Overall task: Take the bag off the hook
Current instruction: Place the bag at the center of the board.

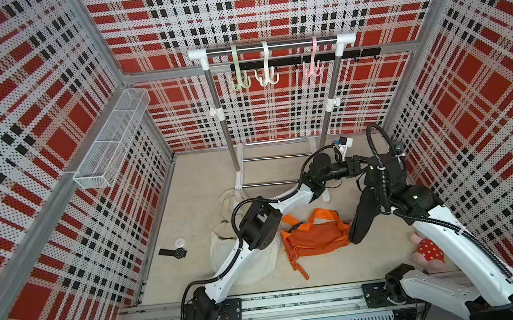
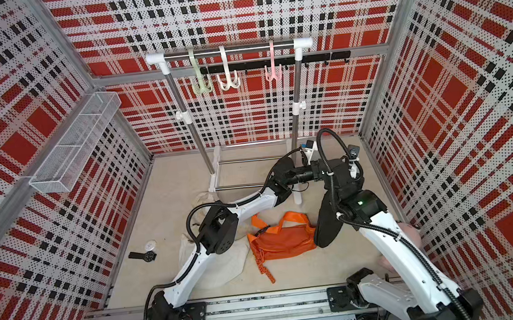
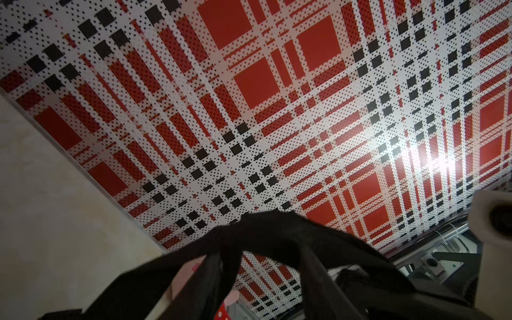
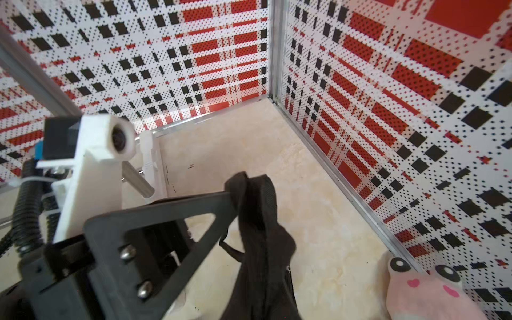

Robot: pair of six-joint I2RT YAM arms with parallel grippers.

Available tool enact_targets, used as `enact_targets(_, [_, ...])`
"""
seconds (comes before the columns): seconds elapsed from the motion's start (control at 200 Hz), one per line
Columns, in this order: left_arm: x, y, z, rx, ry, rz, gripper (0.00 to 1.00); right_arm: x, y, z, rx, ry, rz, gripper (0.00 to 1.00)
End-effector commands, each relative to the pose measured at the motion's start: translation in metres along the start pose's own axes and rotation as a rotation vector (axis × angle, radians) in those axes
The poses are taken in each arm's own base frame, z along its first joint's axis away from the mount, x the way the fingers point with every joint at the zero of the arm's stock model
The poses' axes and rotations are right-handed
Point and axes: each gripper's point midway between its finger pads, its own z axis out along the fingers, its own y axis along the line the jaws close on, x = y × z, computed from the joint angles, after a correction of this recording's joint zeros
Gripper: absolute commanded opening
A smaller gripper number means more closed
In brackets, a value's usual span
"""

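You found the black bag (image 1: 360,218) off the rack. It hung low at the right side of the tabletop (image 1: 199,179), below the point where the two wrists met, well apart from the green hook (image 1: 239,81), the white hook (image 1: 267,76) and the pink hook (image 1: 313,68) on the rail (image 1: 272,46). Its lower end lay just beside the orange bag (image 1: 317,237); you could not tell whether it touched the tabletop. The right claw (image 1: 367,173) was closed narrow on the bag's upper part, and in both top views the fabric dropped directly beneath that wrist. In the right wrist view, the strap (image 4: 250,191) was looped over the tip of one triangular finger (image 4: 177,219) of the left claw (image 1: 359,165). The left claw stood about half open. In the left wrist view the strap arched in front of the plaid wall. A cream bag (image 1: 246,262) lay under the left arm, a pink plush toy (image 1: 429,254) sat by the right wall, and a wristwatch (image 1: 176,253) lay near the left wall.
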Motion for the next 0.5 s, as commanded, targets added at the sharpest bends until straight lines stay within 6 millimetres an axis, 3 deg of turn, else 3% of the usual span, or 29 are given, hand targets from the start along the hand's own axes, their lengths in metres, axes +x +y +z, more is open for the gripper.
enact_targets(0.0, [-0.032,-0.045,-0.014,0.042,-0.041,0.103,0.51,-0.013,-0.032,-0.014,0.073,-0.033,-0.006,0.0])
enact_targets(0.251, [-0.041,-0.07,-0.032,0.052,-0.038,0.168,0.54,-0.038,-0.072,-0.04,0.179,-0.078,-0.006,0.0])
enact_targets(0.496, [-0.049,-0.092,-0.056,0.044,-0.063,0.206,0.55,-0.083,-0.098,-0.079,0.228,-0.151,0.009,0.0])
